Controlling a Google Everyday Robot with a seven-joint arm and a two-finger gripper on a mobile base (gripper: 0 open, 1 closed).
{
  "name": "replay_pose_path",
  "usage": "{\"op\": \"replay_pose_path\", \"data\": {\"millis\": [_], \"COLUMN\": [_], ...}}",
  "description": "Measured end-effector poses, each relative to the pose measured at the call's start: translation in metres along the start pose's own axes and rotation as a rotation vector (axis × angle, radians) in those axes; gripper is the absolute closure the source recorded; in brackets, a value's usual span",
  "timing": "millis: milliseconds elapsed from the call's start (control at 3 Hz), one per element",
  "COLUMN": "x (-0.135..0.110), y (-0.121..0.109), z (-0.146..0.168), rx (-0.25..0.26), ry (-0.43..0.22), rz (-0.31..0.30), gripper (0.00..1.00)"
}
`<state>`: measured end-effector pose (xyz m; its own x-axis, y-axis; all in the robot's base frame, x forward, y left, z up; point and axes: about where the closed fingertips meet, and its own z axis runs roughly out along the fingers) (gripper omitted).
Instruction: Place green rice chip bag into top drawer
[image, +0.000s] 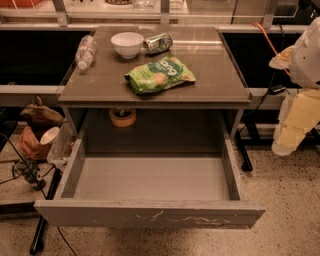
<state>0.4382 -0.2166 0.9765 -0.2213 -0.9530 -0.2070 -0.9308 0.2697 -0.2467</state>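
Bag (160, 75) lies mid-surface (220, 87), ungrasped. Drawer (150, 216) below stands pulled open. Tool (286, 137) hangs at right edge, well apart from bag; its jaws are apart. Step in hand: approach. Next move: swing left, clamp bag, lower into drawer.
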Motion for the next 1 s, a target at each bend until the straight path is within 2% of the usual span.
{"op": "replay_pose_path", "data": {"millis": [333,667,1000], "x": [0.000,-0.005,-0.029], "y": [0.000,-0.024,-0.068], "z": [0.000,0.006,0.028], "rx": [0.000,0.024,0.026], "ry": [0.000,-0.053,-0.130], "rz": [0.000,-0.033,-0.122], "gripper": [0.00,0.00,0.00]}}
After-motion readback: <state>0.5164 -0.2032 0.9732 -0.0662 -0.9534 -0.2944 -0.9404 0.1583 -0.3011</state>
